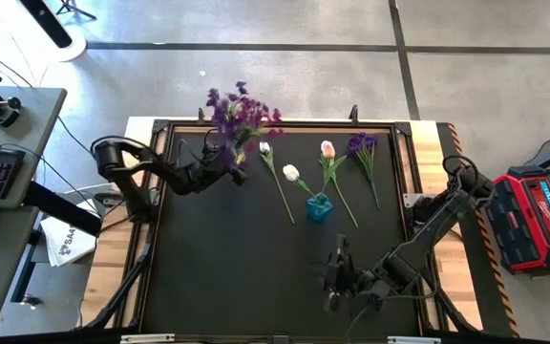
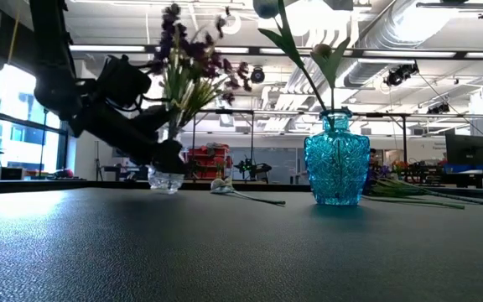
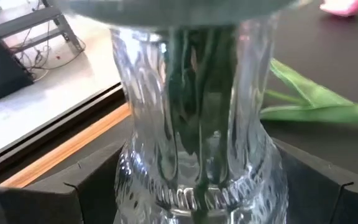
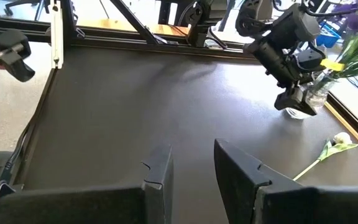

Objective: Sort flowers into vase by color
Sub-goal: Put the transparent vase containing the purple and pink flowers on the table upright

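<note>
The left gripper has its jaws around the clear glass vase point(image 1: 234, 168) of purple sprigs point(image 1: 238, 111). Loose tulips point(image 1: 277, 174) on the surface point(image 1: 227, 277) look light, bendy; pinch them mid-stem. Right gripper point(image 1: 337, 277) waits, jaws slightly parted.

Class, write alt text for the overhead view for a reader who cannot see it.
The left claw is at a clear vase of purple flowers at the black table's far edge. Tulips and a purple sprig lie around a blue vase; the right claw waits nearer.
</note>
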`<action>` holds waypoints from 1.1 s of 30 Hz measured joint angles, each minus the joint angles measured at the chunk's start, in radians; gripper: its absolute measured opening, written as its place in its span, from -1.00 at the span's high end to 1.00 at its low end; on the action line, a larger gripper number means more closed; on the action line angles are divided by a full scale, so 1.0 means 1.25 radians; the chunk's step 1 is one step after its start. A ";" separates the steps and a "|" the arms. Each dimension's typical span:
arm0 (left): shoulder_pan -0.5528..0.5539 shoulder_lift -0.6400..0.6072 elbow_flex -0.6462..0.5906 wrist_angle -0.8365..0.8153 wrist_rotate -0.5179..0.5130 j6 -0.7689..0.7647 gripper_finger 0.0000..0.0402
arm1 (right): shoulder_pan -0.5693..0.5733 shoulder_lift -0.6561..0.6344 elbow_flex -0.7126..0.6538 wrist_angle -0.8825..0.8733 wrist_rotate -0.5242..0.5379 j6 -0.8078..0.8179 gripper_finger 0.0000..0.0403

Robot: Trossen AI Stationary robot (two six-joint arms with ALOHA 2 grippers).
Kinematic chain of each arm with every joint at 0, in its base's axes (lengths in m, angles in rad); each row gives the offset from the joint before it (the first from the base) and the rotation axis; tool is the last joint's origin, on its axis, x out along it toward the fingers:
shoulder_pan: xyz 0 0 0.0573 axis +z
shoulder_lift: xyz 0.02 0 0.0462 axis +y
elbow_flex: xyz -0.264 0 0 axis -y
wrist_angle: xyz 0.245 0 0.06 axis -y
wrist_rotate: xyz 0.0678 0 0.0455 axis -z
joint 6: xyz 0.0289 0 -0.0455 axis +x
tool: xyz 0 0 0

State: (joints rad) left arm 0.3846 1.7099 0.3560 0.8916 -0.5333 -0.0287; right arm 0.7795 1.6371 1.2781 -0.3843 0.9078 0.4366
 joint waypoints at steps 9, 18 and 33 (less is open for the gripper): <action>0.000 0.018 0.000 0.006 -0.008 -0.014 -0.64 | 0.000 0.000 0.000 0.000 -0.002 0.001 0.58; 0.000 0.020 -0.002 0.033 -0.008 -0.018 -0.64 | 0.000 0.000 0.000 0.000 -0.002 0.003 0.58; 0.020 0.022 -0.004 0.009 0.106 -0.064 -0.90 | 0.000 0.000 0.000 0.000 -0.002 0.006 0.58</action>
State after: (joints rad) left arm 0.4101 1.7375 0.3509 0.9029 -0.4011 -0.1093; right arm 0.7792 1.6371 1.2781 -0.3840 0.9051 0.4446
